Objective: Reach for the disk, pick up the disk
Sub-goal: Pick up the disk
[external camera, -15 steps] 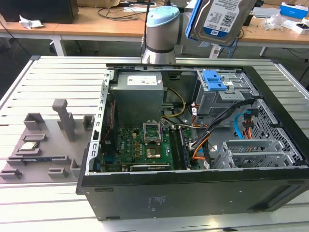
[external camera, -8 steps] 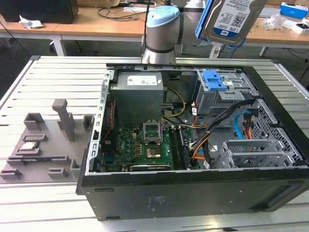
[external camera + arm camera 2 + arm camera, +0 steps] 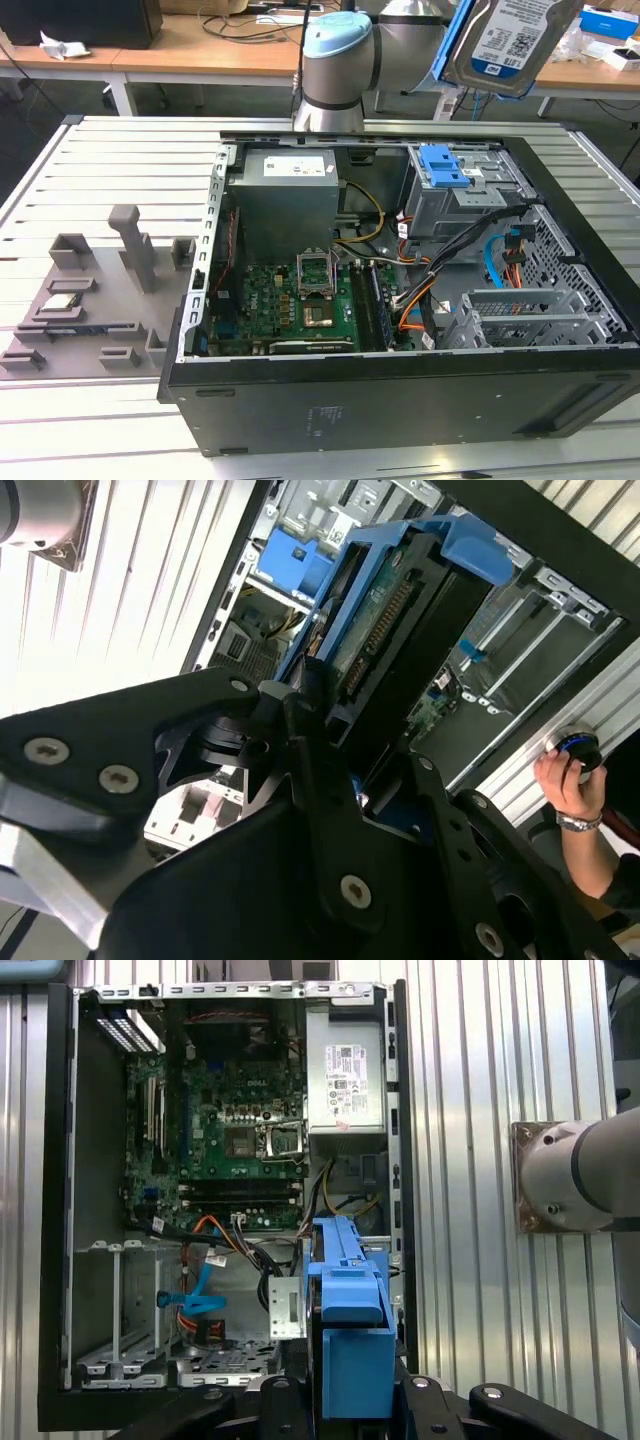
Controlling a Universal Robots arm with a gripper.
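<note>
— Where is the disk (image 3: 510,40) seen?
— It is held high above the open computer case (image 3: 400,400), near the arm (image 3: 340,60), in the exterior view.
— What is done by the end effector (image 3: 330,780)?
— It is closed on the disk's blue bracket (image 3: 350,1330), as shown in both wrist views.
— What is the case set on?
— The ribbed table (image 3: 100,150).

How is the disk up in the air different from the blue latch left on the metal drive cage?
The disk hangs above the computer case; the blue latch sits inside it on the drive cage. The disk is silver with a white label; the latch is plain blue. Both carry blue plastic.
</note>
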